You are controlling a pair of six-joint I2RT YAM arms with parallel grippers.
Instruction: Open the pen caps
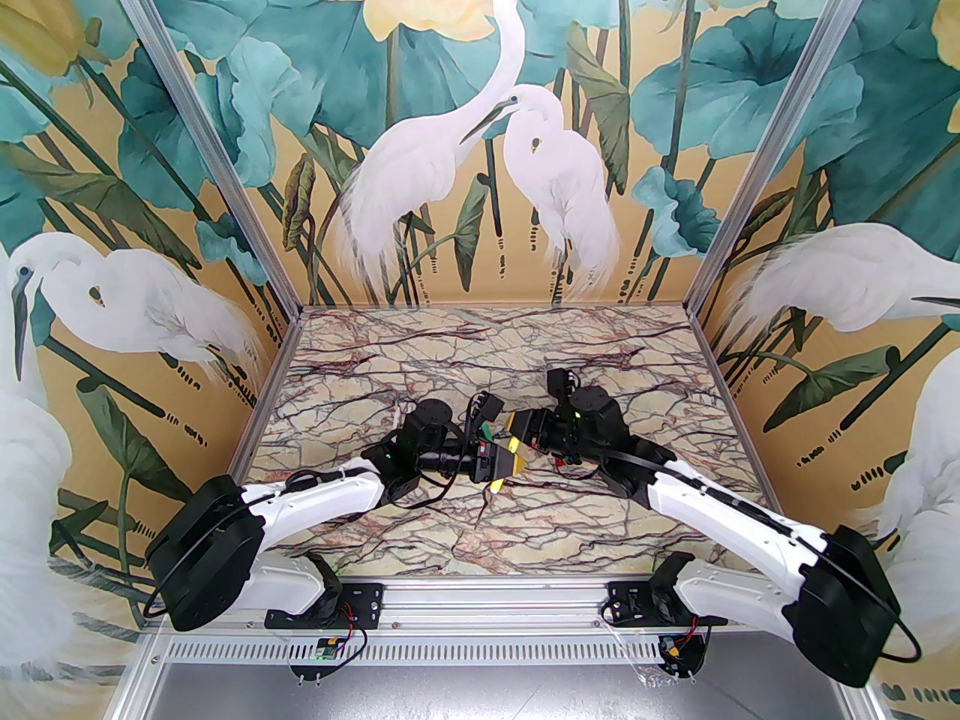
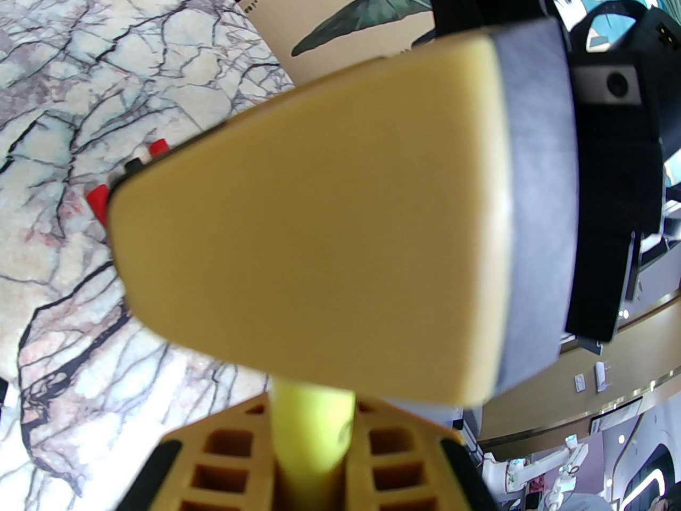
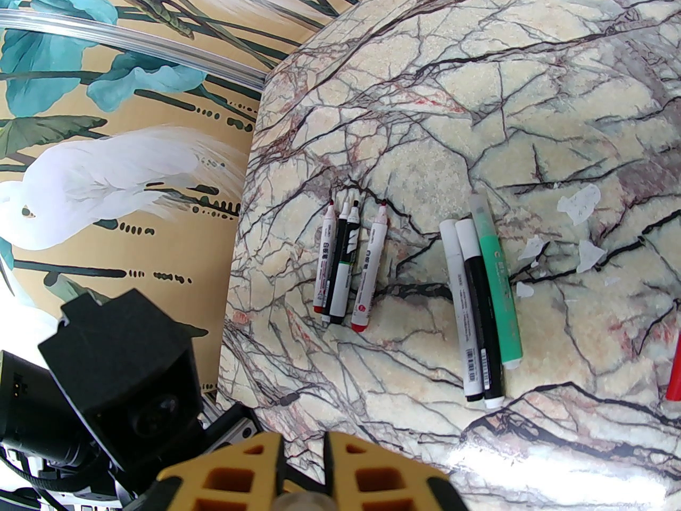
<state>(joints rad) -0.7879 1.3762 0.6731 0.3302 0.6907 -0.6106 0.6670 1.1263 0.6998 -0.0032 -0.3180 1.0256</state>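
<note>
Marble-patterned counter point(image 2: 64, 99) carries all the things, and I describe every place from the right hand point(image 3: 302, 471).

In the left wrist view, three pen caps lie on the counter to the left of the right hand, partly hidden behind the edge of its big yellow finger point(image 2: 319, 221). They are a red pen cap point(image 2: 97, 205), a black pen cap point(image 2: 133, 165) and a second red pen cap point(image 2: 158, 148). The left hand point(image 2: 311, 445) is clamped on a yellow pen point(image 2: 311, 418). The barrel of this pen runs up behind that finger, so I cannot see its far end.

In the right wrist view, the fingers of the right hand are almost together. A pale round piece point(image 3: 298, 500) sits pinched in the slit between them, and I cannot tell what it is. Beyond the right hand, four uncapped pens point(image 3: 343, 264) lie side by side on the counter, with bare tips pointing away from it. Further right of them lie a white pen point(image 3: 462, 306), a black pen point(image 3: 481, 306) and a green pen point(image 3: 497, 285), touching each other. White paper scraps point(image 3: 580, 203) lie just right of these. A red thing point(image 3: 674, 370) is cut by the frame edge.
</note>
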